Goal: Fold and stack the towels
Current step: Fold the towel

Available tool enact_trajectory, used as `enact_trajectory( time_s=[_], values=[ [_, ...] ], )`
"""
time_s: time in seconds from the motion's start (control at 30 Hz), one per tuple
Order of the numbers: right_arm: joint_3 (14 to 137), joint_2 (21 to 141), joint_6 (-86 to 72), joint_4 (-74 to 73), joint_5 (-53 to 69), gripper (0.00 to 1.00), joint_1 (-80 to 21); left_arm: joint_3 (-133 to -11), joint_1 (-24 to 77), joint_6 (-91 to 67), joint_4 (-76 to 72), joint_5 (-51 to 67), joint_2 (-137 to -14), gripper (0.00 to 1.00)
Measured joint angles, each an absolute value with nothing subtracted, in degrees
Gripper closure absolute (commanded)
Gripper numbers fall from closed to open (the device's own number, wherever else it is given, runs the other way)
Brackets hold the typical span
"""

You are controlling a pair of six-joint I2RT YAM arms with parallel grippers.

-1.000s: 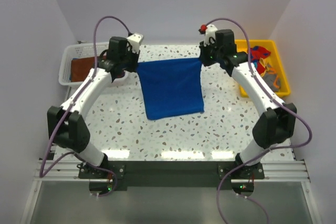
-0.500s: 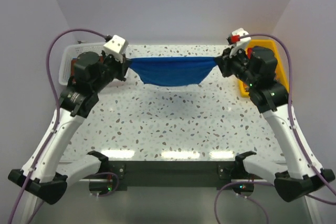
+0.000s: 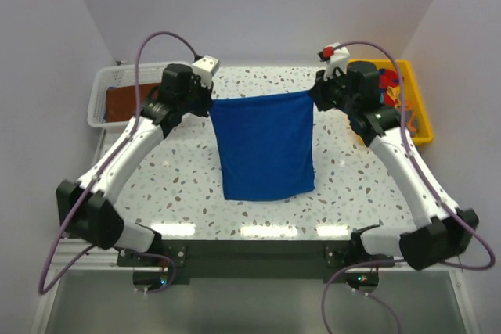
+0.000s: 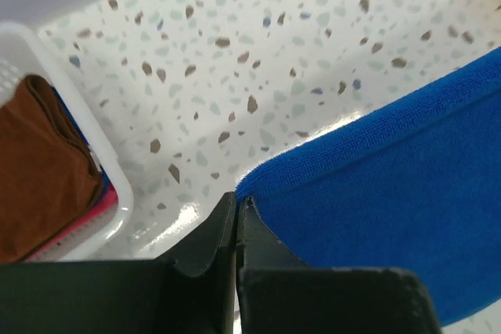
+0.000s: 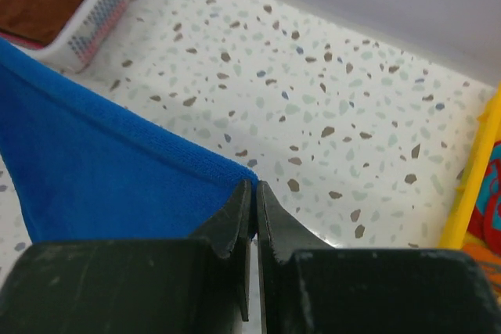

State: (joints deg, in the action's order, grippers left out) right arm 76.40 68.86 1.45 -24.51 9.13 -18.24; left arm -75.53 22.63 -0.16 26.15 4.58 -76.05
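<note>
The plain royal blue rectangular towel [image 3: 266, 146] is spread between the two arms over the middle of the white speckled surface [image 3: 188, 185]. The left pincer [image 3: 210, 102] is clamped on its far left corner and the right pincer [image 3: 315, 96] on its far right corner (each pair of jaws is pressed nearly together, with only cloth between). A folded rust-brown towel [image 3: 125, 102] lies in the white lattice plastic basket [image 3: 102, 84] at far left. Red and orange cloths [image 3: 389, 84] sit in the yellow plastic tray [image 3: 423, 127] at far right.

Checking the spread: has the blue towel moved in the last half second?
Yes. The towel's lower edge has come from level with the basket to much nearer the table's front edge.
</note>
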Motion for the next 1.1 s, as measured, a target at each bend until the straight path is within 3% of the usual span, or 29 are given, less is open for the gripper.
enact_trajectory(
  time_s=[0.23,0.4,0.7,1.1],
  values=[
    [77.2,90.1,1.2,-20.8,5.4,1.00,-18.1,-82.6,18.9,-1.3,26.7,4.3,-101.8,1.00],
    [79.9,99.9,3.0,-17.9,3.9,1.00,-17.9,-89.6,18.5,-1.3,26.6,4.8,-111.6,1.00],
    [81.0,102.3,5.1,-16.4,3.3,1.00,-17.9,-86.8,18.5,-1.6,25.7,6.6,-108.4,1.00],
    [72.4,93.5,1.9,-19.2,2.0,1.00,-17.9,-72.3,19.7,-6.5,25.8,9.0,-94.8,1.00]
  ],
)
